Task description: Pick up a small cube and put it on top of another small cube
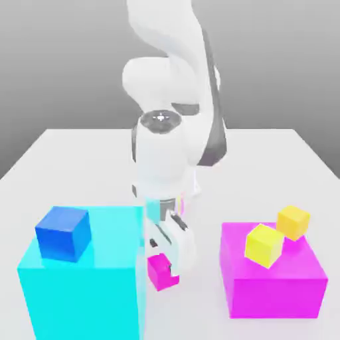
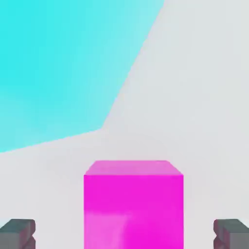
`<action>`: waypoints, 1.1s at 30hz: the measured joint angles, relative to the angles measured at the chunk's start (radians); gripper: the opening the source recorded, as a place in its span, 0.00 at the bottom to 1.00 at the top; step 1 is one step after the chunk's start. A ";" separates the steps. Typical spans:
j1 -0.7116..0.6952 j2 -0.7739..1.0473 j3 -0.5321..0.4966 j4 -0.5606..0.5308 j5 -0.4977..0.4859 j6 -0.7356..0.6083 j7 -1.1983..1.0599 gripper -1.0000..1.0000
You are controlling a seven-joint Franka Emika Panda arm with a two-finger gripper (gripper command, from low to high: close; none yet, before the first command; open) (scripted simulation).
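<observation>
The small magenta cube (image 1: 161, 271) rests on the white table beside the big cyan block (image 1: 86, 285). My gripper (image 1: 166, 257) hangs just above it, pointing down. In the hand view the small magenta cube (image 2: 133, 204) sits centred between my two dark fingertips (image 2: 17, 233), which stand wide apart with clear gaps on both sides, so the gripper (image 2: 124, 234) is open. The amber cube (image 1: 293, 222) lies at the far right corner of the large magenta block (image 1: 275, 282); I cannot tell whether it rests on it or just behind it.
A blue cube (image 1: 63, 232) sits on top of the big cyan block (image 2: 58, 68), which stands close to the exterior view's left of my hand. A paler lemon-yellow cube (image 1: 263, 245) lies on the large magenta block. The table (image 1: 279, 159) stretches behind the arm.
</observation>
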State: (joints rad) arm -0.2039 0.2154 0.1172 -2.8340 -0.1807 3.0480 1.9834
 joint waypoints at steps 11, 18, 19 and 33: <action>0.015 -0.005 -0.008 -0.002 0.025 -0.001 -0.018 0.00; -0.021 -0.223 0.069 -0.029 0.151 -0.176 -0.154 0.00; -0.002 -0.247 0.095 -0.011 0.133 -0.202 -0.167 0.00; 0.457 -0.530 0.256 0.192 0.316 -0.692 -0.566 0.00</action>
State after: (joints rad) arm 0.2534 -0.3144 0.3733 -2.6423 0.1352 2.3560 1.4169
